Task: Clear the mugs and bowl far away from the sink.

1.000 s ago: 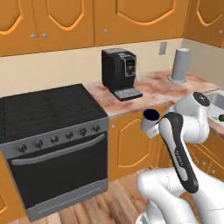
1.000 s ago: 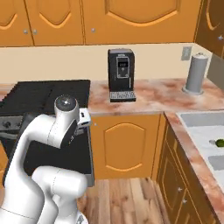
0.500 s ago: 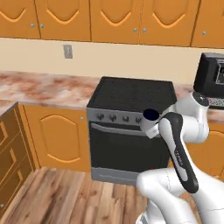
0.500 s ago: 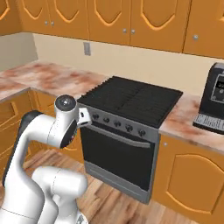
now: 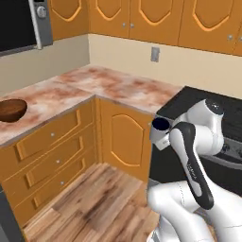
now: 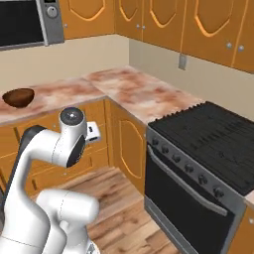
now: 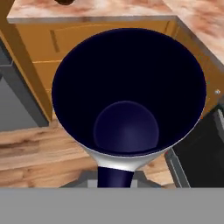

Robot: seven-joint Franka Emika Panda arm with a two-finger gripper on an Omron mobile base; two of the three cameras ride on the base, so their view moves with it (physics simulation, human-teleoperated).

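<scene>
Your base has swung past the stove (image 6: 208,144) to the corner counter (image 5: 113,87); the gripper (image 7: 116,177) stays clenched on 1 navy-lined mug (image 5: 160,127), carried upright toward the bowl (image 5: 11,109).

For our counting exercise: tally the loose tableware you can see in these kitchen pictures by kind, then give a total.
Mugs: 1, the navy-lined mug carried by the gripper
Bowls: 1, the brown wooden bowl on the counter
Total: 2
</scene>
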